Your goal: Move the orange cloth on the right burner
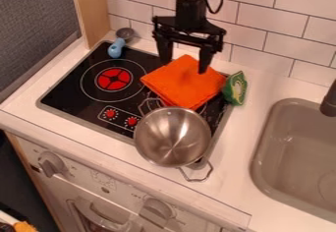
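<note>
One pincer (185, 65): open, its two fingers well apart, hanging down over the back part of the cloth, one finger at the rear left edge, the other over the rear right side; whether either touches the fabric, I cannot tell.
Orange cloth (182, 82): folded into a rough square, on the stove's right half, over the rear part of the right burner (203, 109).
Cloth's direction: turned like a diamond, one corner toward the tiled wall (256, 39), one toward the pot, one toward the left burner (113, 79), one toward the green wedge; sides nearly equal, so a long axis is hard to name.
Cloth's edges: right corner just beside the green wedge (238, 88); front corner at the pot's rear rim, contact unclear; left corner near the left burner's outer ring, a strip of black glass between.
Metal pot (172, 137): upright at the stove's front right, reaching past its front edge, one handle toward the cloth's left side, the other toward the front right.
Blue-handled scoop (116, 48): at the stove's rear left corner, its dark bowl toward the wall.
Sink (259, 157): set into the white worktop (233, 167), right of the stove, well apart from the cloth.
Red knobs (132, 121): two, left of the pot, ringed by small white marks too fine to read.
</note>
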Robot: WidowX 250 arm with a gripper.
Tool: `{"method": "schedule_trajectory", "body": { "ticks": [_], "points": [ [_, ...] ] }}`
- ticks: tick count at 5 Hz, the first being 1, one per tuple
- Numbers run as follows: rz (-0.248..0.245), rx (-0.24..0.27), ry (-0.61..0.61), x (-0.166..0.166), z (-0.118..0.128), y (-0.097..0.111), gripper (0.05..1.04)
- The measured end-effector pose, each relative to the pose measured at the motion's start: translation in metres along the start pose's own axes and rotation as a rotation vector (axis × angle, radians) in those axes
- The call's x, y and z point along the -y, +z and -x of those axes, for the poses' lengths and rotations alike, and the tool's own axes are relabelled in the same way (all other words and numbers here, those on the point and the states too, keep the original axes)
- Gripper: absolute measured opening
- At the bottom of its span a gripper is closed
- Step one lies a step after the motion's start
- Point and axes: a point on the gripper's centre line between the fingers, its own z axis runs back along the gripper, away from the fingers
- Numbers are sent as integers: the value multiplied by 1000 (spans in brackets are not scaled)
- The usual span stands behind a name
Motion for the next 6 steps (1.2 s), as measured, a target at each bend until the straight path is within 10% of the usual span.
{"method": "schedule_trajectory", "body": {
  "ticks": [6],
  "points": [
    [2, 9, 4, 1, -1, 2, 1001]
  ]
}}
